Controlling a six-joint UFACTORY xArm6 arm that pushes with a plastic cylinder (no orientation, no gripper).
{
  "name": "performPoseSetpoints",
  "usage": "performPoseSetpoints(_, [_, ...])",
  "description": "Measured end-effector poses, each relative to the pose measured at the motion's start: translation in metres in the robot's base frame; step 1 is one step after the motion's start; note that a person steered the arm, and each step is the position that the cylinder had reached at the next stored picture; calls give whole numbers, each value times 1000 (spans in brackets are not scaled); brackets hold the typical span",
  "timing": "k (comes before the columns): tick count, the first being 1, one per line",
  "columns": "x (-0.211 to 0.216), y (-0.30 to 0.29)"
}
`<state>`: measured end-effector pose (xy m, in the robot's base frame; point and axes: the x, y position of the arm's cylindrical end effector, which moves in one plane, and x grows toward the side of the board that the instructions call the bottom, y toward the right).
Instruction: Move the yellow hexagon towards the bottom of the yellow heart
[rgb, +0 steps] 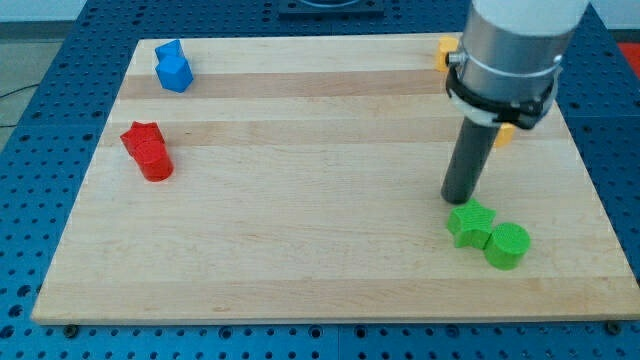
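Two yellow blocks are mostly hidden behind the arm. One yellow block (445, 52) peeks out at the view's top right, left of the arm. Another yellow piece (505, 133) shows just right of the rod. I cannot tell which is the hexagon and which the heart. My tip (458, 198) rests on the board just above a green star-like block (470, 223), below and left of the lower yellow piece.
A green cylinder (507, 245) lies beside the green star-like block at the view's bottom right. A blue block (173, 67) sits at the top left and a red block (148, 151) below it. The wooden board (300, 200) lies on a blue perforated table.
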<state>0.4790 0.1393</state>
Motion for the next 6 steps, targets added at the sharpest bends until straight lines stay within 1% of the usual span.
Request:
performPoseSetpoints(1, [-12, 54])
performPoseSetpoints(2, [-35, 93])
performPoseSetpoints(3, [-83, 89])
performPoseSetpoints(4, [-127, 70])
performPoseSetpoints(5, [-104, 81])
performPoseSetpoints(6, [-80, 61])
